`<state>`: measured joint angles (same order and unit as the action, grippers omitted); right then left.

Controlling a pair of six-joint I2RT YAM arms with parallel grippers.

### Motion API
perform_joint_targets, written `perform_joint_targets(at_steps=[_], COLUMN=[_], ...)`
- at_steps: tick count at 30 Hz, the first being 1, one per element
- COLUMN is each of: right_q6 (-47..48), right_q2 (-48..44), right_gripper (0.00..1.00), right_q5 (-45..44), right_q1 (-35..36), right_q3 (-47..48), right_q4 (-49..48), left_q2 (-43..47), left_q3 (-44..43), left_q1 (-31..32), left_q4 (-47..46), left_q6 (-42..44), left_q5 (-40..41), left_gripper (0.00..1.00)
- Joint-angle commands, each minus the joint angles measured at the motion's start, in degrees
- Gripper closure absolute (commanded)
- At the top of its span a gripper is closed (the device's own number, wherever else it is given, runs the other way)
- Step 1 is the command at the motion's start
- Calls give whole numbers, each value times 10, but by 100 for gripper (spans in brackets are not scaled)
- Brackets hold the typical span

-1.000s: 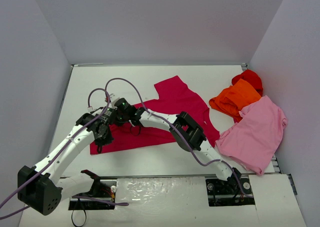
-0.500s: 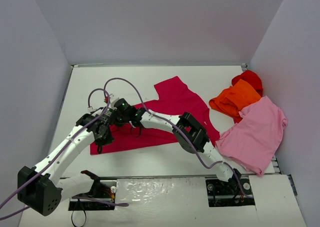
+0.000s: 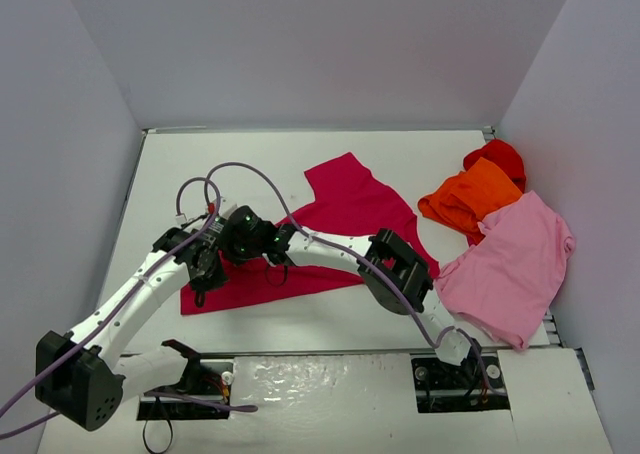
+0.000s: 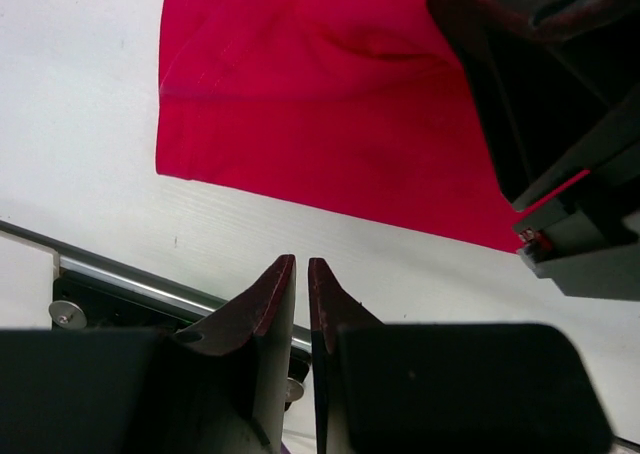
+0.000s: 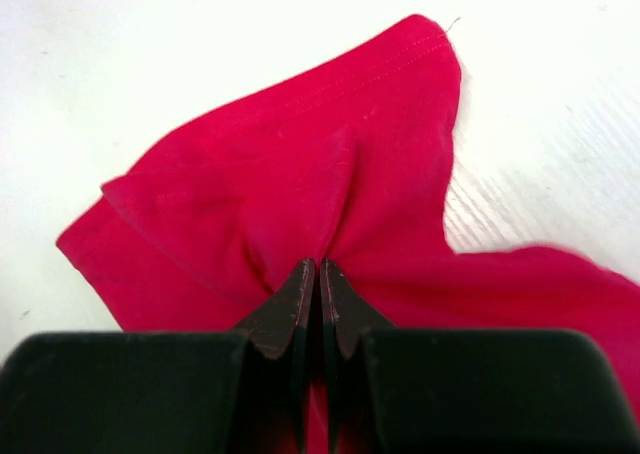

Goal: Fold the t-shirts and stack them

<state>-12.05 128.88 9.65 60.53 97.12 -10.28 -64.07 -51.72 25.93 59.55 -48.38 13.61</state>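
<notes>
- Where the top view looks down, a crimson cloth t-shirt (image 3: 345, 199) lies spread across the middle of the white surface (image 3: 200, 164), its near hem running close to the front edge.
- Bare white shows to the left of the shirt and beyond it, up to the back wall; the left wall bounds that side.
- At the right, well apart from the left arm, three more shirts crowd together: a bright red bundle (image 3: 497, 156) farthest back, an orange folded one (image 3: 475, 199) touching it, and a light pink one (image 3: 510, 264) spread flat, its near corner reaching the front edge.
- Both arms meet over the crimson shirt's left part. The left gripper (image 3: 205, 282) sits at the hem corner and the right gripper (image 3: 277, 271) just beside it, on the cloth.
- From the left wrist, the left fingers (image 4: 275, 294) stand almost together with only a thin slit between them and nothing in it.
- They hang over bare surface (image 4: 90, 124) just short of the shirt's straight hem (image 4: 330, 114), with a metal rail (image 4: 130, 279) close behind them.
- Dark parts of the right arm (image 4: 540, 84) fill the upper right corner, near the cloth.
- From the right wrist, the right fingers (image 5: 298, 294) are closed tight on a pinch of the crimson shirt (image 5: 300, 154). Folds fan out from their tips, and a stitched hem corner points away over white surface (image 5: 150, 54).
</notes>
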Motion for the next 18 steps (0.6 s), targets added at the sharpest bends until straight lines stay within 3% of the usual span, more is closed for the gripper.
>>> perform_joint_targets(at_steps=[1,11,13,16,18], right_q6=[-3,-10,-18,-18,-9], right_q2=[-26,71,93,94,76], right_gripper=[100,97,87,63,53], right_q5=[-3,30,42,33,23], right_q1=[5,-14,-24,-34,-40], right_q3=[16,126,152,150,140], right_q4=[-36,-27,-20,-21,-26], left_q2=[12,21,16,1,-8], left_q3=[-9,-8,-12,-31,-42], left_q1=[4,4,3,3,4], left_q4=[-1,16,13,0,-12], left_q6=[2,1,3,6,11], left_q5=[14,26,27,26,27], left_gripper=[91,91,91,91,91])
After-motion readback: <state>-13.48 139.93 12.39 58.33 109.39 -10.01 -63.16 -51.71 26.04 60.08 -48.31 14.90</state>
